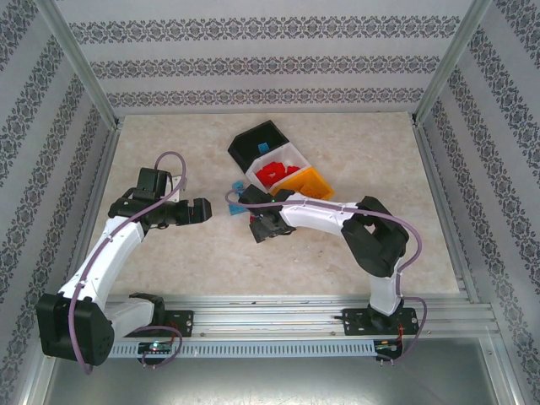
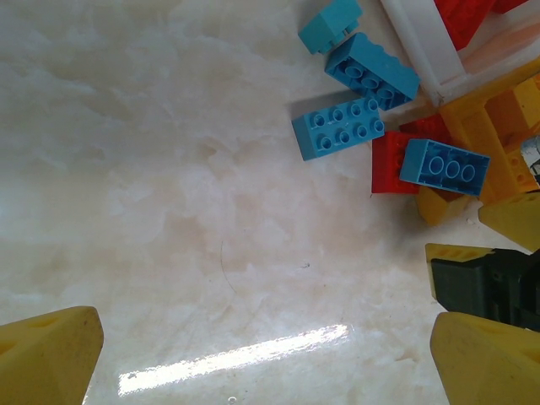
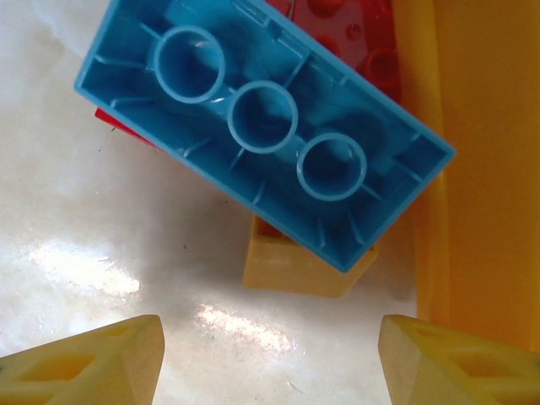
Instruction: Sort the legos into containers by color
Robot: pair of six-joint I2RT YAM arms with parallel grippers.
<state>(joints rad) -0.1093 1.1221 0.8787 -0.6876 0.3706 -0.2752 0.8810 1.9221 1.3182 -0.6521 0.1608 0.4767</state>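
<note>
While the right gripper (image 3: 270, 359) hovers, jaws apart, over an upturned blue brick (image 3: 261, 135) lying just beside the orange-yellow bin (image 3: 481, 169), the left gripper (image 2: 266, 354), jaws likewise apart and empty, hangs above bare bench (image 2: 169, 211) farther from that bin. Loose legos (image 2: 339, 128) cluster beside the bin; the white bin (image 2: 419, 51), holding red bricks (image 2: 464, 17), adjoins it.

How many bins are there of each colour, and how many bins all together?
Black bin: 1
White bin: 1
Orange-yellow bin: 1
Total: 3
</note>
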